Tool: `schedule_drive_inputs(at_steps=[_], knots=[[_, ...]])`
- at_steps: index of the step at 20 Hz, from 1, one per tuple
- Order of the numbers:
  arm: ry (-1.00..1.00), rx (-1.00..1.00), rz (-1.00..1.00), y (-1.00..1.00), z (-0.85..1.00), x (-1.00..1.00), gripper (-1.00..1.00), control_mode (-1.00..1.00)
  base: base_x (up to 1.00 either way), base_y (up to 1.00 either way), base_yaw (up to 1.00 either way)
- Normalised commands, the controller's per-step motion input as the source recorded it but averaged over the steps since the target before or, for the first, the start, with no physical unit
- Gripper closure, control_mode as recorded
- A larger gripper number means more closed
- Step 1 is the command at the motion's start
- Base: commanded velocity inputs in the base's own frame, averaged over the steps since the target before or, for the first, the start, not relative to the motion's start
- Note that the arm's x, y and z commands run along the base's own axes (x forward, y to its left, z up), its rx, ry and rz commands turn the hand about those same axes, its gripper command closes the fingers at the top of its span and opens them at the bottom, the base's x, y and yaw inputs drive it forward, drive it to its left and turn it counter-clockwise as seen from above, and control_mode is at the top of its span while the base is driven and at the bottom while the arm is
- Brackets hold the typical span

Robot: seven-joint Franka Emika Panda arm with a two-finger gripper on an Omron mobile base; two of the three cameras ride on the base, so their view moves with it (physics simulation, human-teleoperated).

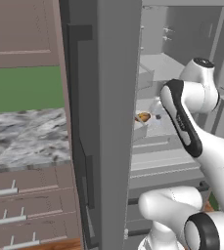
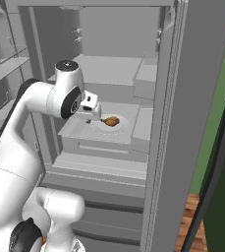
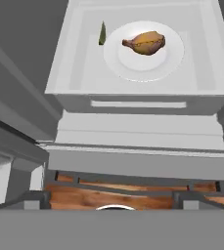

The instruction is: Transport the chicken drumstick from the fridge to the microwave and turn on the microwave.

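Drumstick (image 3: 145, 43) lying on a white plate (image 3: 169, 66), brown and golden, thin end pointing left in the hand view. Plate resting on a pale grey shelf (image 3: 74, 78) inside the open fridge (image 2: 173, 123), about mid-height. Small dark green item (image 3: 102, 34) lying flat just left of the plate, touching nothing else that can be made out. Below the shelf, stepped grey drawers (image 3: 138, 132); lower still, wooden floor (image 3: 113, 195). Gripper (image 2: 88, 114) hovering just left of the plate in the right base view, near the shelf's front edge, apart from the drumstick; finger spread impossible to tell, nothing seen held. Fridge door (image 1: 113, 122) swung open, edge-on in the left base view. Marble counter (image 1: 25, 136) and wooden drawers (image 1: 30, 210) to the left of the door.
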Motion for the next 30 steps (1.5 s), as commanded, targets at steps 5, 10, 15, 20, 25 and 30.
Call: schedule_drive_inputs(at_steps=[5,10,15,20,25,30], knots=[[-0.14,0.0,0.02,-0.14,-0.08,0.02,-1.0,-1.0,0.0,0.0,0.0],[-0.11,0.0,0.0,-0.1,-0.18,0.11,-1.0,-1.0,0.0,0.0,0.0],[-0.01,0.0,-0.08,-0.02,-0.16,0.25,-1.0,-1.0,0.0,0.0,0.0],[0.0,0.03,-0.16,-0.01,-0.16,0.33,-1.0,-1.0,0.0,0.0,0.0],[0.0,0.09,-0.2,-0.05,-0.14,0.36,-1.0,-1.0,0.0,0.0,0.0],[0.03,0.16,-0.19,-0.07,-0.22,0.33,-1.0,-1.0,0.0,0.0,0.0]])
